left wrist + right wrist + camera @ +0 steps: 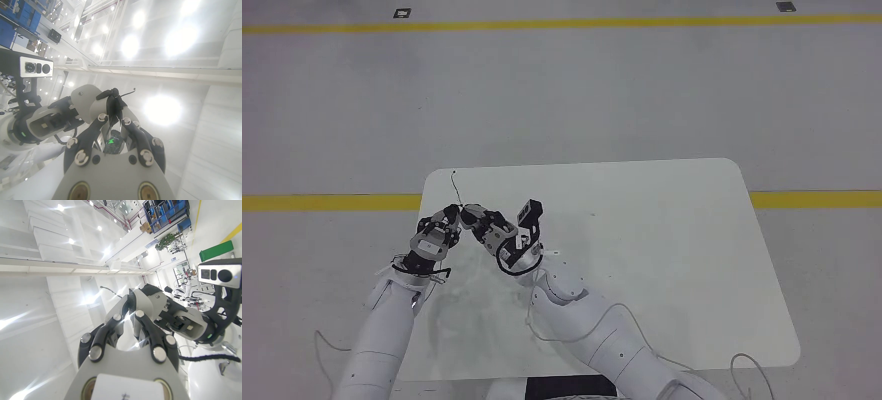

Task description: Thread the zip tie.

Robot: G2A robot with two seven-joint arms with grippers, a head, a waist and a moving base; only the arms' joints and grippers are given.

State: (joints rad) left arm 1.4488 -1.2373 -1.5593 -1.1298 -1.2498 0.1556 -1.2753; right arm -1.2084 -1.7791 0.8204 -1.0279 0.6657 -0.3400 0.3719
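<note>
While the white label point(130, 386) on the right wrist housing is cut off and its dark print cannot be read, a small green lightning-shaped mark point(111, 141) is picked out deep behind the left fingers point(130, 113). Now the left gripper point(114, 100): its black-padded tips are pressed together, and the thin black plastic zip tie point(128, 92) is pinched between them, its free length jutting out beyond the tips to a little knobbed end. Over to the right gripper point(129, 299): the fingers point(115, 311) are drawn close, tips nearly touching, right against the left gripper's tips; whether the tie is nipped there too cannot be told. From above, both grippers are seen tip to tip over the white rounded table point(672, 260), the tie standing out past them.
</note>
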